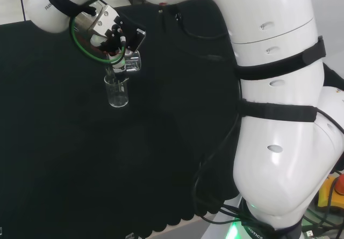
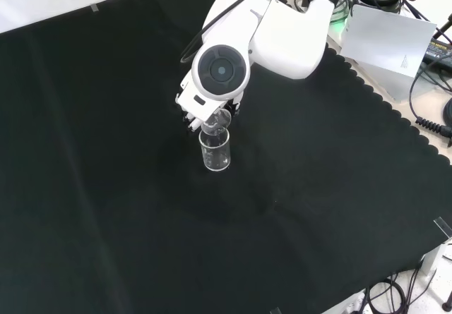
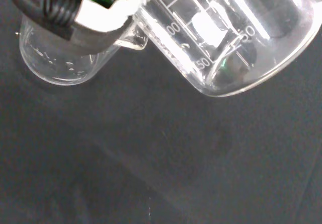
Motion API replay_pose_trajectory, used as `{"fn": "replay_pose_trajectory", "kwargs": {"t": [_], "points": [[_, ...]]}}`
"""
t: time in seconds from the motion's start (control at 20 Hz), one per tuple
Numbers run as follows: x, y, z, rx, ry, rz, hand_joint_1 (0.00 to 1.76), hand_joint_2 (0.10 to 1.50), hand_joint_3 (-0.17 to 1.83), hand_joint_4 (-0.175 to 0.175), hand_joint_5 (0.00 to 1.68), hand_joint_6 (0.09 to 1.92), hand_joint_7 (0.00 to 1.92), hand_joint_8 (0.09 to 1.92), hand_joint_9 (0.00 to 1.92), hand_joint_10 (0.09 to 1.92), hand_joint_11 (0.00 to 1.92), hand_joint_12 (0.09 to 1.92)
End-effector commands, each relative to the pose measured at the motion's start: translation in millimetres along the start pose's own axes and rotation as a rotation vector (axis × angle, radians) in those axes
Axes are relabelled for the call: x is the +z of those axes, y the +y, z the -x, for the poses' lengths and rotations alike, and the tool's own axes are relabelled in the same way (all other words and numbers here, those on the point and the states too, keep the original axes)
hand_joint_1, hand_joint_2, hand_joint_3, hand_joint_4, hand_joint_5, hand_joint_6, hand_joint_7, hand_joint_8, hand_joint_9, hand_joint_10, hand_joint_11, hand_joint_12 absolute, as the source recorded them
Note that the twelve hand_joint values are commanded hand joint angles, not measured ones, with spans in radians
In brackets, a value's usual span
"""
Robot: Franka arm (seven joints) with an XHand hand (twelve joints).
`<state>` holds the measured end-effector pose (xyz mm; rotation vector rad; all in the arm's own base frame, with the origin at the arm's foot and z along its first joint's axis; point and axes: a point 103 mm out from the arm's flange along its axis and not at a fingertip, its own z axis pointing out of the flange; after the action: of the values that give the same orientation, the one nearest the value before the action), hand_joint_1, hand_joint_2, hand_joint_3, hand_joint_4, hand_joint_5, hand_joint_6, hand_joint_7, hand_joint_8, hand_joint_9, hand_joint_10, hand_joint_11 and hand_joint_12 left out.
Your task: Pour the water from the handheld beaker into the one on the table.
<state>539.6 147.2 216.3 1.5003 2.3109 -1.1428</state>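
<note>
In the head view, my hand (image 1: 110,32) hangs over the far left part of the black cloth (image 1: 161,158), reaching in from my white arm (image 1: 274,104), whose links fill the right side. My fingers are curled round a clear glass beaker (image 1: 132,60), gripping it by its wall. This held beaker is tipped steeply, its mouth lowered toward the left and its base raised to the right. Directly under its lip a second clear beaker (image 1: 117,92) stands upright on the cloth, well away from every edge. The spout of the tilted beaker sits just above the standing one's rim. I cannot tell whether water is running between them or how much either one holds.

In the front view, a big arm link with a round grey cap (image 2: 220,70) stands in front of my hand (image 2: 189,106), of which a little shows at the link's lower left. Just below the link, the tilted beaker (image 2: 217,122) leans over the upright beaker (image 2: 215,149), which stands near the middle of the cloth (image 2: 106,187), toward its far edge.

In the wrist view, the standing beaker (image 3: 65,63) is partly behind a blurred white and black part of my hand (image 3: 95,12). The held beaker (image 3: 236,32) shows printed measuring lines, and its spout touches or nearly touches the other's rim.
</note>
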Motion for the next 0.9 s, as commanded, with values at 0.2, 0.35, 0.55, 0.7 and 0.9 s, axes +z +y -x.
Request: {"fn": "replay_pose_trajectory", "kwargs": {"t": [0.2, 0.35, 0.55, 0.7, 0.9], "points": [[9, -4, 4, 0.027, -0.049, -0.039, 1.28, 1.13, -0.17, -0.175, 1.08, 0.87, 1.13, 0.87, 1.28, 0.82, 1.19, 0.74], [7, -5, 3, 0.033, -0.044, -0.042, 1.28, 1.13, -0.17, -0.175, 1.08, 0.87, 1.13, 0.87, 1.28, 0.82, 1.19, 0.74], [13, -6, 10, 0.039, -0.037, -0.045, 1.28, 1.13, -0.17, -0.175, 1.08, 0.87, 1.13, 0.87, 1.28, 0.82, 1.19, 0.74], [16, -6, 13, 0.031, -0.037, -0.040, 1.28, 1.13, -0.17, -0.175, 1.08, 0.87, 1.13, 0.87, 1.28, 0.82, 1.19, 0.74], [4, -6, 0, 0.045, -0.070, -0.050, 1.28, 1.13, -0.17, -0.175, 1.08, 0.87, 1.13, 0.87, 1.28, 0.82, 1.19, 0.74]]}}
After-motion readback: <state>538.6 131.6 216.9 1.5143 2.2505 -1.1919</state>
